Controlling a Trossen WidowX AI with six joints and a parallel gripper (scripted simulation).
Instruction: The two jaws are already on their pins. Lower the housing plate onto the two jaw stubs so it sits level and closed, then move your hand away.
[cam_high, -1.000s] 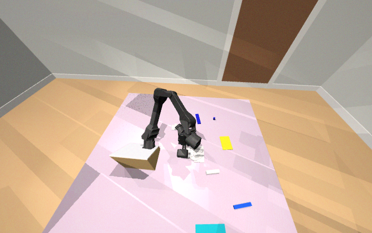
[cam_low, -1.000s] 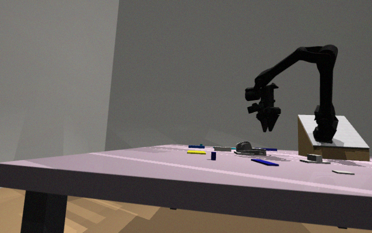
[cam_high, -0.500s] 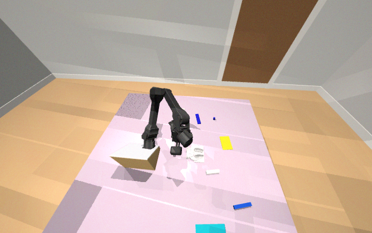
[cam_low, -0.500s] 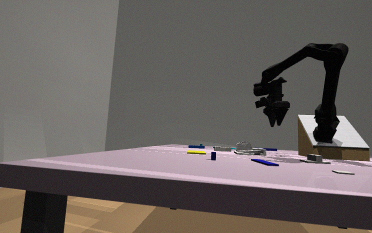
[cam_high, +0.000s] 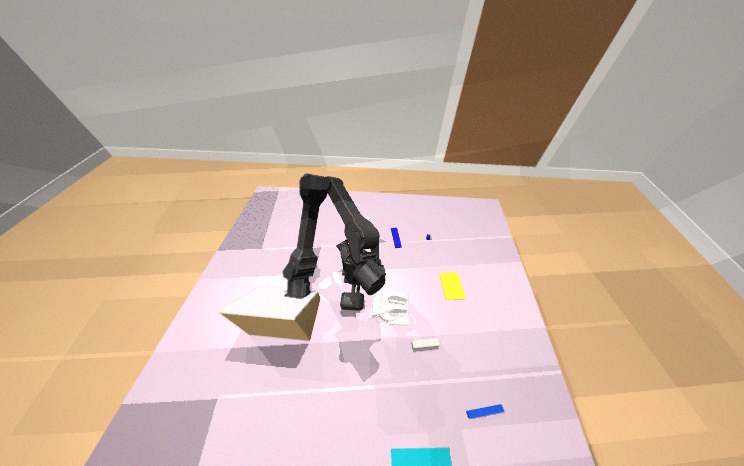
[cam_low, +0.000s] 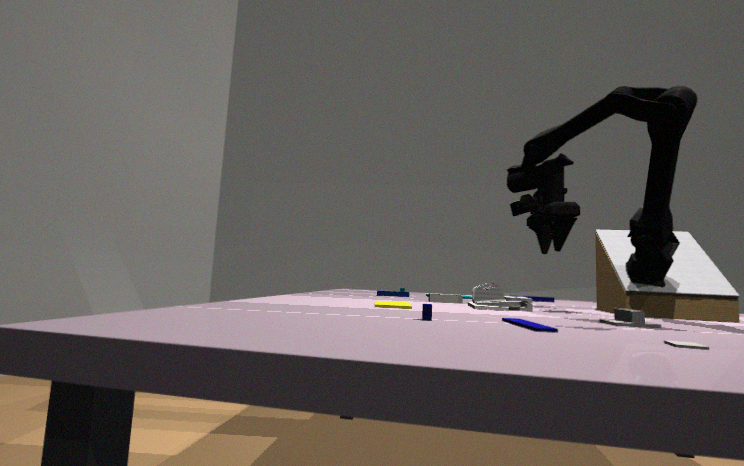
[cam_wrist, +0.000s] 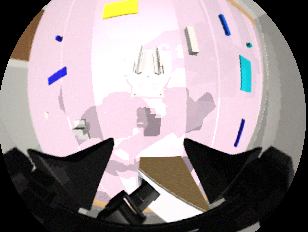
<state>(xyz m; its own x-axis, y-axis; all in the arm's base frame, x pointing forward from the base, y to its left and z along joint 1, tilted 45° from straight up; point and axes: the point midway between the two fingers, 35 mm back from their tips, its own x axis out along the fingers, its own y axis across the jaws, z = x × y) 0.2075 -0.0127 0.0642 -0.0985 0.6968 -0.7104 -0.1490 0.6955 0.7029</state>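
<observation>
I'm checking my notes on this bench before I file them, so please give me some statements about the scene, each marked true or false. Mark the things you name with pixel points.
1. The claw (cam_low: 550, 252) (cam_wrist: 149, 141) is open. True.
2. The claw holds the yellow plate. False: nothing is between its fingers, and the yellow plate (cam_high: 452, 285) (cam_low: 393, 304) (cam_wrist: 120, 9) lies on the table (cam_high: 291, 417) (cam_low: 329, 345) (cam_wrist: 80, 50).
3. The claw hangs above the table. True.
4. The arm's base stands on the floor. False: it stands on a sloped block (cam_high: 263, 302) (cam_low: 609, 274) (cam_wrist: 167, 175).
</observation>
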